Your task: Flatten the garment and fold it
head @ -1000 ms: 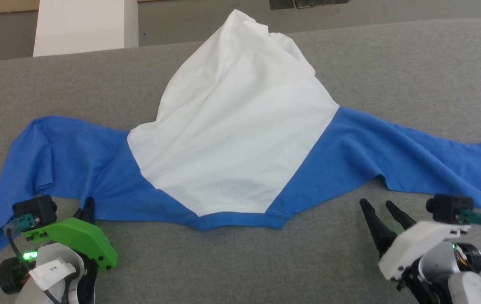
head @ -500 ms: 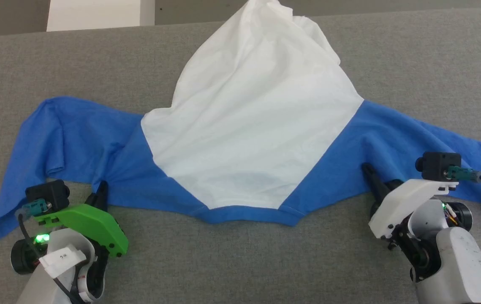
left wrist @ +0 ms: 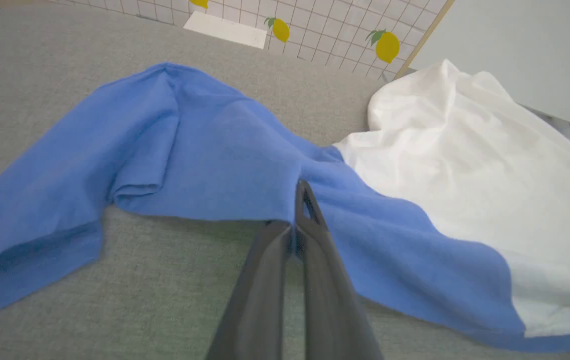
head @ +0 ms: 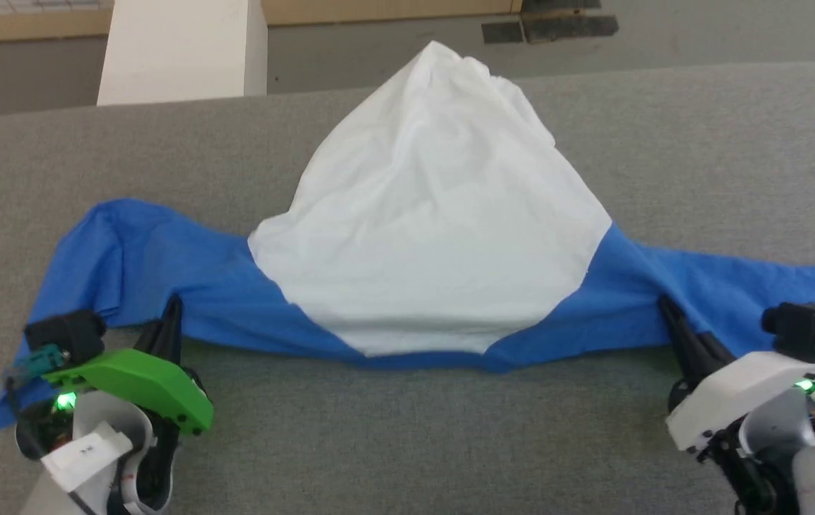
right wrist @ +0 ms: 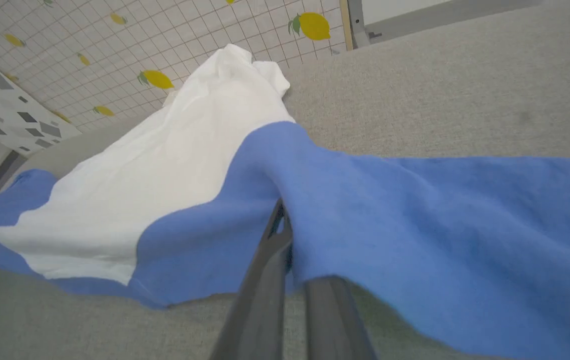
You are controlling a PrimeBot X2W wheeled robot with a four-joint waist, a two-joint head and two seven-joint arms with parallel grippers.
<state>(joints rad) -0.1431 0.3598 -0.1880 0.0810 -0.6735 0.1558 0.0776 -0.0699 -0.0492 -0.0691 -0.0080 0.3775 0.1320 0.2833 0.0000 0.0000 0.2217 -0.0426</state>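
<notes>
Right fingers [head: 670, 318], open earlier, now pinched shut on blue edge of soft white-and-blue cloth T-shirt [head: 436, 236]; left fingers [head: 171, 323] likewise; ready for stretching flat.

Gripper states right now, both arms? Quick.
Left gripper: closed on the garment, at its blue near edge.
Right gripper: closed on the garment too, blue edge pinched between its fingers.

The head camera looks down from the near edge over the bench [head: 407, 436]. Both wrist cameras sit low, close behind their fingers [left wrist: 327, 280], facing far; all share the shirt [head: 436, 236].
</notes>
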